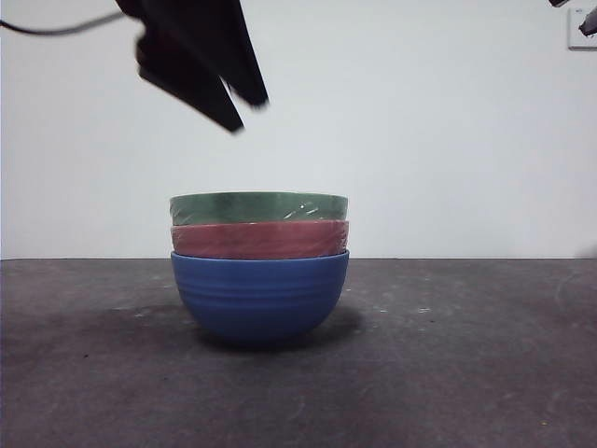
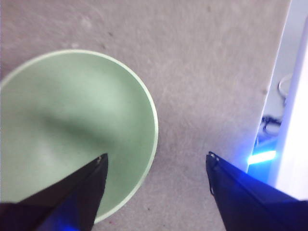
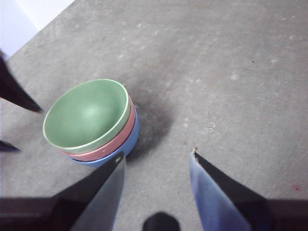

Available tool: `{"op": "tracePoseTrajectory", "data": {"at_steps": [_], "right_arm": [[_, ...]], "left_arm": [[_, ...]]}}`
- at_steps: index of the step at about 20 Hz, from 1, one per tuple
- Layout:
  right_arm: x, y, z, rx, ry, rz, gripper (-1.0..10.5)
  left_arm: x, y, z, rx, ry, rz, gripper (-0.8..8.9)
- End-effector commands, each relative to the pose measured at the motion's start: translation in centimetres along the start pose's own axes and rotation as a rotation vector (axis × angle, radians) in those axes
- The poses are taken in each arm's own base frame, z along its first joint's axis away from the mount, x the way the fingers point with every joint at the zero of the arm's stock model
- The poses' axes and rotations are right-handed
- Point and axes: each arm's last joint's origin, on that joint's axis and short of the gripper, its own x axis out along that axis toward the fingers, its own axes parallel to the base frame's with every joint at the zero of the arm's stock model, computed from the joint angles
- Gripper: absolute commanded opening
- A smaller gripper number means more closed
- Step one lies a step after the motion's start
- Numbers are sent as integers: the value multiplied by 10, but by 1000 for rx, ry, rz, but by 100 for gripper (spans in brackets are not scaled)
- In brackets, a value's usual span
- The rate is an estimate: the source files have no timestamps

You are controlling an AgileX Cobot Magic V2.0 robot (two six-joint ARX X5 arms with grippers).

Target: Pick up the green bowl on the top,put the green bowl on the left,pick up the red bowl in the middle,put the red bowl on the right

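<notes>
Three bowls stand nested in one stack on the table. The green bowl (image 1: 258, 207) is on top, the red bowl (image 1: 259, 240) in the middle, and a blue bowl (image 1: 259, 294) at the bottom. My left gripper (image 1: 250, 114) hangs open and empty above the stack, over its left half. In the left wrist view my left gripper (image 2: 156, 156) has one jaw over the green bowl (image 2: 72, 130) and one over bare table. My right gripper (image 3: 157, 154) is open and empty, high and back from the stack, looking down on the green bowl (image 3: 86, 114) and the red bowl's rim (image 3: 118, 139).
The grey table (image 1: 466, 355) spreads to both sides of the stack. A white wall stands behind it. The table's edge (image 2: 276, 91) shows in the left wrist view. The left gripper's fingers (image 3: 17, 94) show in the right wrist view beside the stack.
</notes>
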Motion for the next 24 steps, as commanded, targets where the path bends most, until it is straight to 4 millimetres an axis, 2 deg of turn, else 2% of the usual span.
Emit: {"op": "tracePoseTrajectory", "data": {"at_steps": [1, 5, 9, 11, 15, 18, 24], "right_arm": [[0, 1, 0, 4, -2, 4, 221], [0, 1, 0, 5, 0, 4, 221], [0, 1, -1, 10, 9, 5, 220], [0, 1, -1, 13, 14, 5, 220], [0, 1, -2, 17, 20, 6, 220], [0, 1, -2, 17, 20, 9, 220], [0, 1, -2, 17, 20, 10, 219]], "left_arm": [[19, 1, 0, 56, 54, -15, 342], [36, 4, -3, 84, 115, -49, 342], [36, 4, -4, 101, 124, -55, 337], [36, 4, -5, 107, 125, -57, 252], [36, 4, -4, 127, 119, -57, 236], [36, 5, -4, 133, 114, -54, 149], [41, 6, -5, 141, 131, -64, 149]]}}
